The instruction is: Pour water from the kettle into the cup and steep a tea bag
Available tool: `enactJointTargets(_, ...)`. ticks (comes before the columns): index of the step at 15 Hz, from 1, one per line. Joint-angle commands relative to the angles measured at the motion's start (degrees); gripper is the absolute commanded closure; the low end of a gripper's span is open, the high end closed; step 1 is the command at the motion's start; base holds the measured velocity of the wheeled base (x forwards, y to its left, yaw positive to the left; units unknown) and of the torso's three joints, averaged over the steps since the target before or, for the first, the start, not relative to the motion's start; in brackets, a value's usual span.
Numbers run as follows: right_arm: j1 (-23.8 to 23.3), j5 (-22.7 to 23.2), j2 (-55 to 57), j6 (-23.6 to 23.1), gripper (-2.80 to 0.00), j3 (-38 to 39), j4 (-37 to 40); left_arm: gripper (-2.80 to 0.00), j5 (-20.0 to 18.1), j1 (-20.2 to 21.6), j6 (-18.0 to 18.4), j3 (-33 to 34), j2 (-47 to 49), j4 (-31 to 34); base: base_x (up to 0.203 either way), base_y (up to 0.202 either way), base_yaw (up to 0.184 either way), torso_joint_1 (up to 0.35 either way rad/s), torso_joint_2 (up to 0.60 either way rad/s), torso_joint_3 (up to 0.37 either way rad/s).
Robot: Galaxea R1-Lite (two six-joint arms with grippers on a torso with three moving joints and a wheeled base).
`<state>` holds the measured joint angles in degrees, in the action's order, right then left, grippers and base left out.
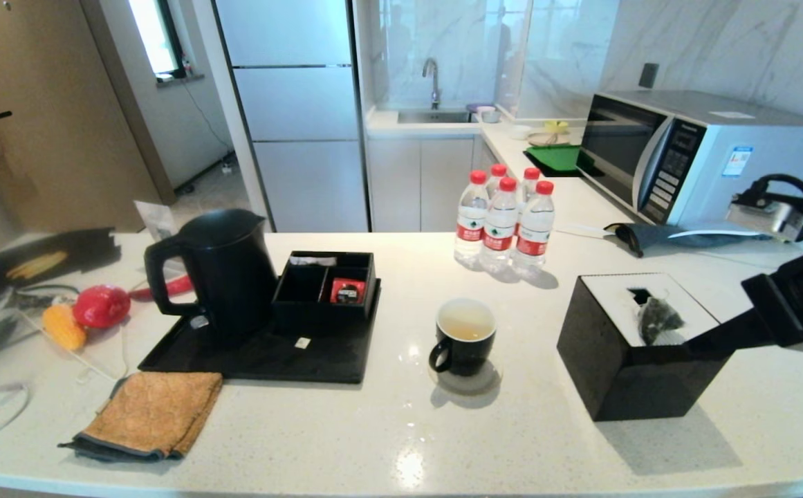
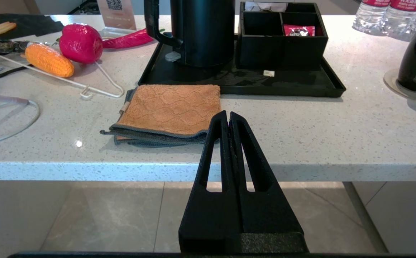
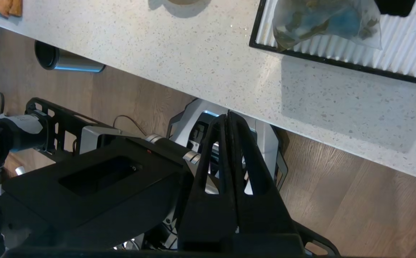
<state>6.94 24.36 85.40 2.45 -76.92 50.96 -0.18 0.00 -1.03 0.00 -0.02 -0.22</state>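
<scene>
Right gripper (image 3: 228, 116) is clenched with nothing between its fingers, its tips pressed together out past the counter's (image 1: 387, 429) front edge; in the head view its arm reaches in from the right toward the black tissue box (image 1: 633, 377). On the white top of that box lies the tea bag (image 1: 657, 319), a small grey-green pouch beside the dispensing slot, and the right wrist view shows it (image 3: 328, 21) resting on the ribbed white panel. Left gripper (image 2: 228, 118) is also clenched and empty, parked low in front of the counter edge, just short of the folded orange cloth (image 2: 170, 109). Near the middle of the counter the cup (image 1: 465, 337) stands on a round coaster (image 1: 467, 380), handle toward the robot's left, with pale yellowish water (image 1: 467, 321) inside. To its left the kettle (image 1: 218, 270) stands upright on the black tray (image 1: 263, 360), lid closed, handle pointing left, next to a divided black organiser (image 1: 325, 290) holding a red sachet (image 1: 346, 291). Behind the cup stand 5 red-capped bottles (image 1: 501, 225) in a cluster, and a microwave (image 1: 691, 155) sits at the back right. At the far left lie a toy corn cob (image 1: 63, 326) and a red toy pepper (image 1: 102, 306).
</scene>
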Motion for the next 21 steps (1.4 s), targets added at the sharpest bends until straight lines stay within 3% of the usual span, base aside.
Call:
enactJointTargets(1, 0.0, 0.1, 0.4, -0.1, 0.00, 0.1, 0.2, 0.00, 0.0, 0.0, 0.0, 0.0, 0.1, 0.0, 0.000, 0.000, 0.000, 0.000, 0.00, 0.000)
enactJointTargets(21, -0.7, -2.7, 7.7, 0.2, 0.00, -0.5, -3.2, 0.00, 0.0, 0.0, 0.0, 0.0, 0.1, 0.0, 0.000, 0.000, 0.000, 0.000, 0.00, 0.000)
